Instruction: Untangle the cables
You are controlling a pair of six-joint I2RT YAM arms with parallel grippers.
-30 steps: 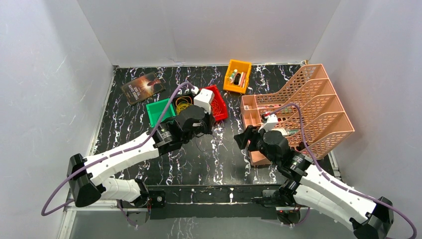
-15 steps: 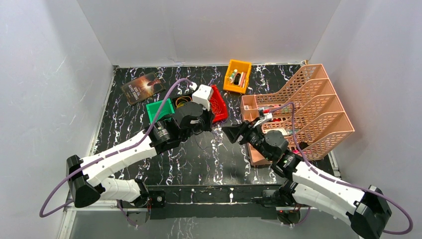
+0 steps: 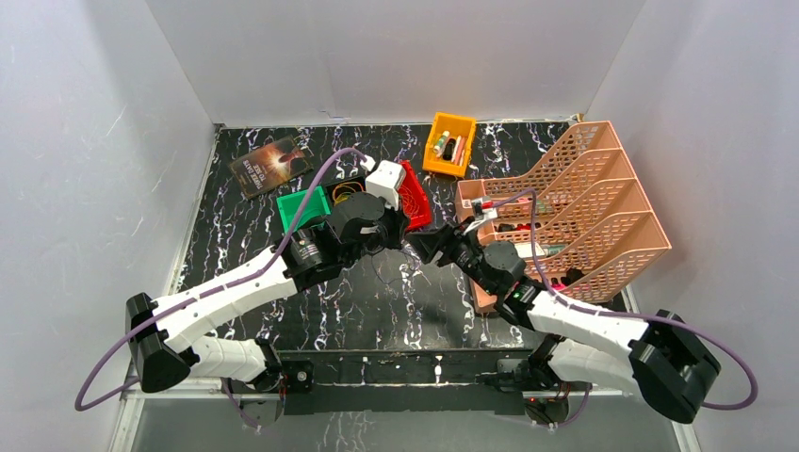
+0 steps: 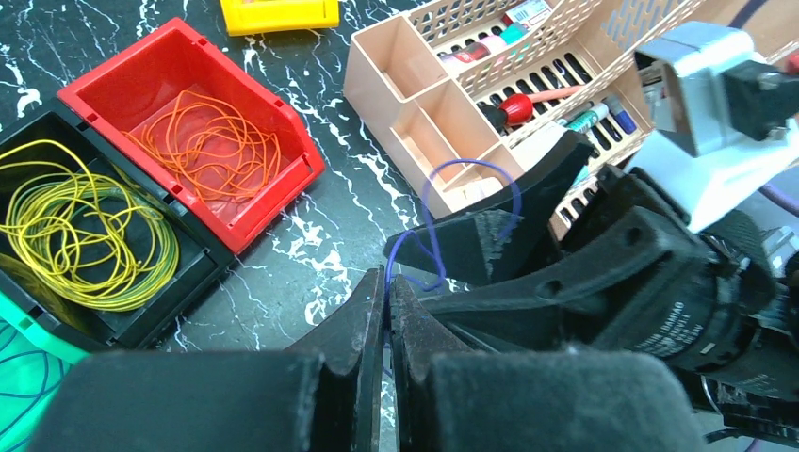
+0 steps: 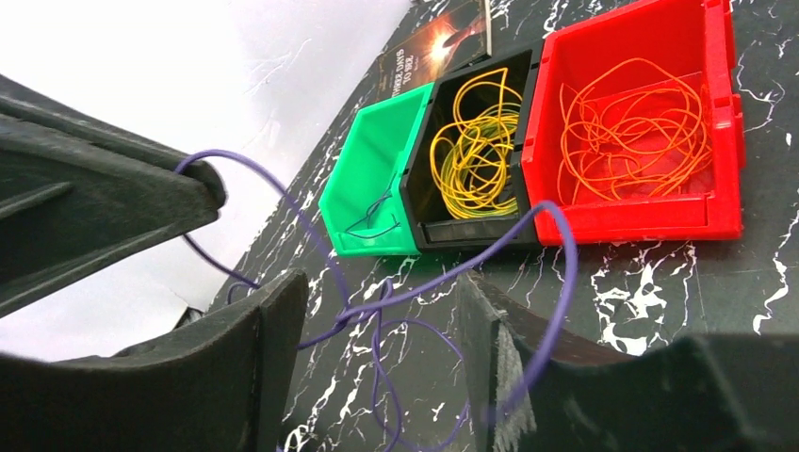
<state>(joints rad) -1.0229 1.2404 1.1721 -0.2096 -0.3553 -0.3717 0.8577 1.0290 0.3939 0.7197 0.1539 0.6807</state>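
The left gripper's (image 4: 387, 287) black fingers are clenched on a thin purple wire (image 4: 429, 202). It rises from the pinch toward 1 o'clock and appears to loop around one finger of the right gripper (image 5: 377, 301). That gripper's fingers are spread wide, with the wire's loops hanging in the gap between them.

Over the last second the right arm has swung from the peach plastic file rack (image 3: 584, 188) to just beside the left gripper, at its 4 o'clock in the overhead view. I judge a second hold is coming, so the loops can be drawn apart.

At 12 o'clock, a red plastic bin (image 4: 278, 207) holds orange wire (image 4: 203, 146).
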